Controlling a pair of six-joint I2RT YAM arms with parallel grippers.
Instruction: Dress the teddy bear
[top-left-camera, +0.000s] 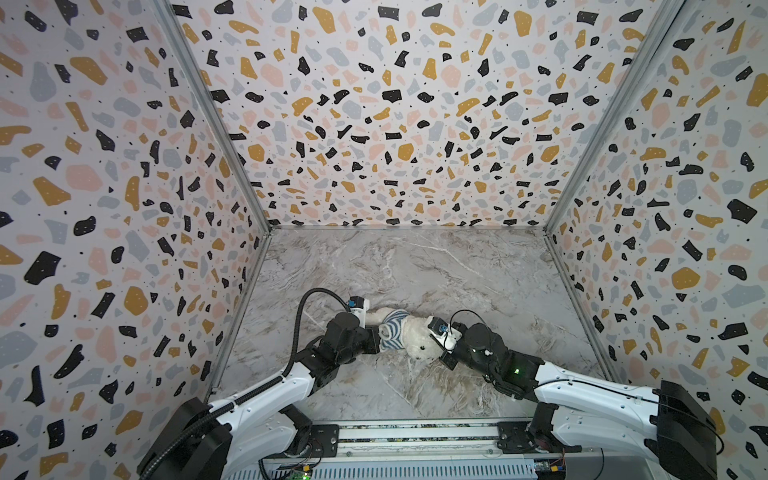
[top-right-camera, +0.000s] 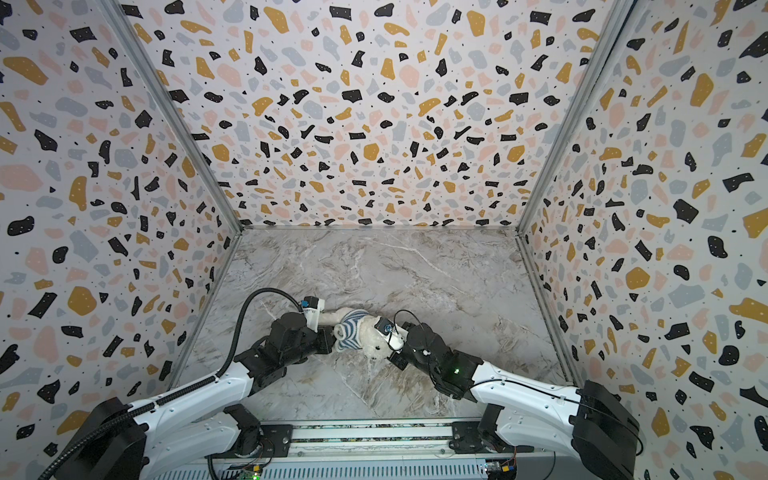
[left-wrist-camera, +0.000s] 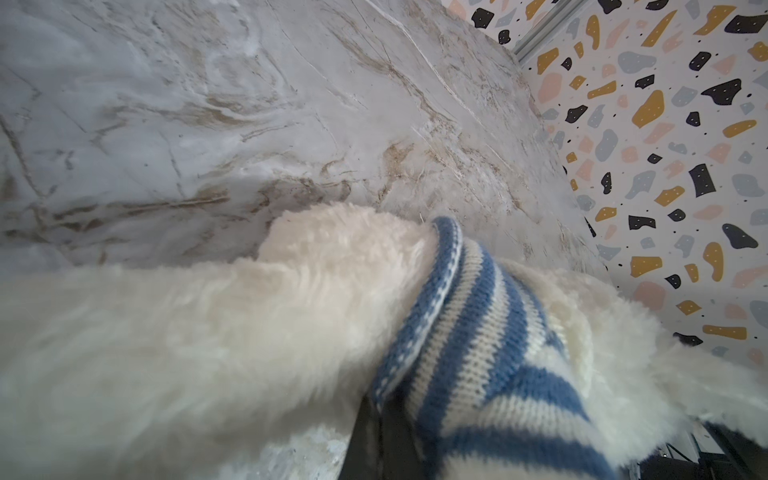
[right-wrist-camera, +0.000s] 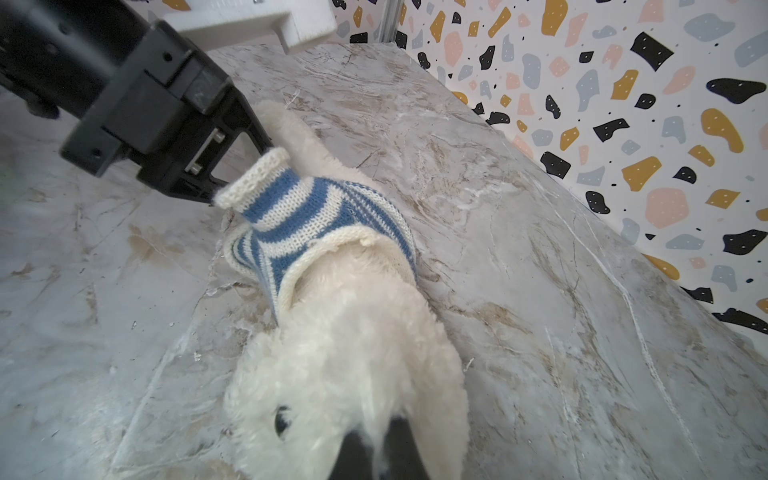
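We judge it half done: the striped sweater (right-wrist-camera: 320, 216) sits bunched on the chest of the teddy bear (right-wrist-camera: 353, 332). The left pincer (left-wrist-camera: 376, 436) clenches the hem and the right pincer (right-wrist-camera: 374, 453) clenches the head fur. Pulling it down remains.

- Counter (top-left-camera: 415, 266): back wall (top-left-camera: 374, 124) behind it, side walls (top-left-camera: 104, 208) to left and right, rail (top-left-camera: 415, 436) with both arm bases along its front edge.
- Teddy bear (top-left-camera: 419, 343) lies on the counter, front-centre, between the two arms in both top views (top-right-camera: 376, 345).
- Bear's head points toward the right arm; its legs point toward the left arm and the back.
- Shirt (top-left-camera: 392, 328) sits around the torso, between head and legs; one sleeve sticks out on the left-arm side.
- Left fingers (left-wrist-camera: 365, 436) pinch the shirt at the bottom hem, left of the bear.
- Right fingers (right-wrist-camera: 353, 457) pinch the bear's head, right of the shirt.
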